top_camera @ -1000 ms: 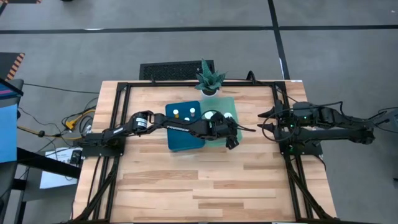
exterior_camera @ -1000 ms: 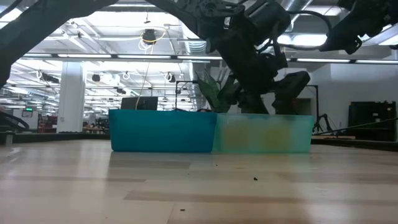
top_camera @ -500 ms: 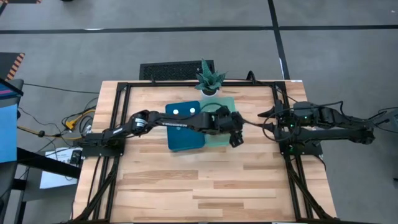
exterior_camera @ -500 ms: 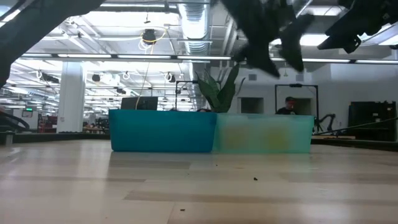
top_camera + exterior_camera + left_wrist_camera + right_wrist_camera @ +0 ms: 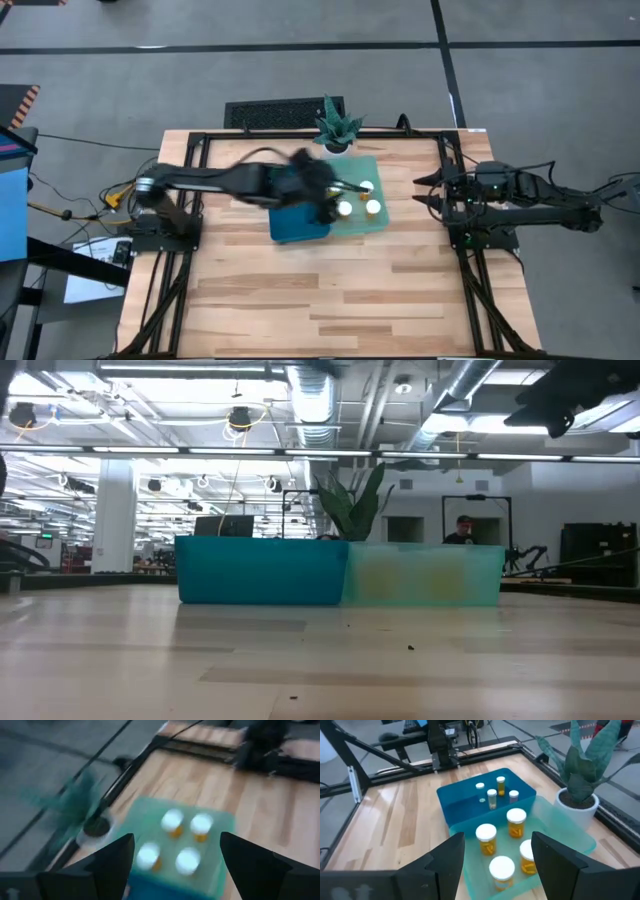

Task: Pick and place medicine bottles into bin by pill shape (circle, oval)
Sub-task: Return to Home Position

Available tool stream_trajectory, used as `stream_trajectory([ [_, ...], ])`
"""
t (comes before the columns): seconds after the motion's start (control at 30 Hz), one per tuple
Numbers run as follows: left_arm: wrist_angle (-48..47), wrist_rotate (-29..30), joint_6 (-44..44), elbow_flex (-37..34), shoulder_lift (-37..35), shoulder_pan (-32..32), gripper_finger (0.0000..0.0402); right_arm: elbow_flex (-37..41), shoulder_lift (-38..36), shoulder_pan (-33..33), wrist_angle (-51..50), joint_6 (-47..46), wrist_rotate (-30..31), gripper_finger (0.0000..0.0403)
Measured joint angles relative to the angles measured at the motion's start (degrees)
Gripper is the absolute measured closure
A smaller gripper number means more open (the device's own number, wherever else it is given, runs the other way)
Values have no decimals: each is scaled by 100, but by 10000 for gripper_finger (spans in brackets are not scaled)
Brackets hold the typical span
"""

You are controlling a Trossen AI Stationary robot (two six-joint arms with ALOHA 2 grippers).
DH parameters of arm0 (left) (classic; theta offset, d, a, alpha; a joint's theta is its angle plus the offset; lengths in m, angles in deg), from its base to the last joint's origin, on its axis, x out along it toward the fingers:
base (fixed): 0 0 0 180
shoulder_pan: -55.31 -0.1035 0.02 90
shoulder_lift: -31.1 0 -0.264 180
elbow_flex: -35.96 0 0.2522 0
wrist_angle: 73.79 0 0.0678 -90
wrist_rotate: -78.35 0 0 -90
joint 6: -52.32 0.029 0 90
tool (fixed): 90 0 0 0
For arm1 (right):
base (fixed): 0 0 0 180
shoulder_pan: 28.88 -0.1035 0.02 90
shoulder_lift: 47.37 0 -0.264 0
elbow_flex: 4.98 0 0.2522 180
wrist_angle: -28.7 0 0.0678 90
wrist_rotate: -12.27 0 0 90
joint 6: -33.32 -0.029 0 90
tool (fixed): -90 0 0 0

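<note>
— What has just changed?
— The left claw [image 5: 177,836] has swung back from over the green bin [image 5: 565,825] toward its own side, fingers apart, carrying nothing.
— And the bottles?
— Four big bottles [image 5: 486,839] stand in the green bin and four small bottles [image 5: 491,798] in the blue bin [image 5: 465,815], all below that claw, untouched. Sorting looks finished. The right claw [image 5: 497,836] waits at the table's [image 5: 300,300] right edge, fingers also apart.
</note>
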State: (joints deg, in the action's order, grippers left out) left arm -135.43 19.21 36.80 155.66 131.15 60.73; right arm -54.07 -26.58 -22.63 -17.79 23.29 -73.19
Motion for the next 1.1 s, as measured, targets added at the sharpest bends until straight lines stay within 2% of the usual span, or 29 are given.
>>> stream_trajectory([
  [0.27,1779,703,-1394,-4353,-2977,610,113,0,4,1,101,193,0,165],
  [0.4,2526,827,-1799,-5858,-4174,711,117,0,15,2,114,196,5,165],
  [0.5,2852,810,-2059,-6694,-4965,734,124,25,-36,34,75,137,78,165],
  [0.63,3050,896,-2275,-7404,-5946,741,136,33,-509,116,-272,-78,268,165],
  [0.87,3057,1070,-2177,-8030,-7149,741,152,32,-2045,220,-654,-531,918,165],
  [1.0,2825,1160,-2290,-8267,-7520,743,159,153,-1999,206,-763,-793,925,165],
  [1.1,2763,1163,-2369,-8473,-7748,743,164,586,-1776,192,-171,-931,725,165],
])
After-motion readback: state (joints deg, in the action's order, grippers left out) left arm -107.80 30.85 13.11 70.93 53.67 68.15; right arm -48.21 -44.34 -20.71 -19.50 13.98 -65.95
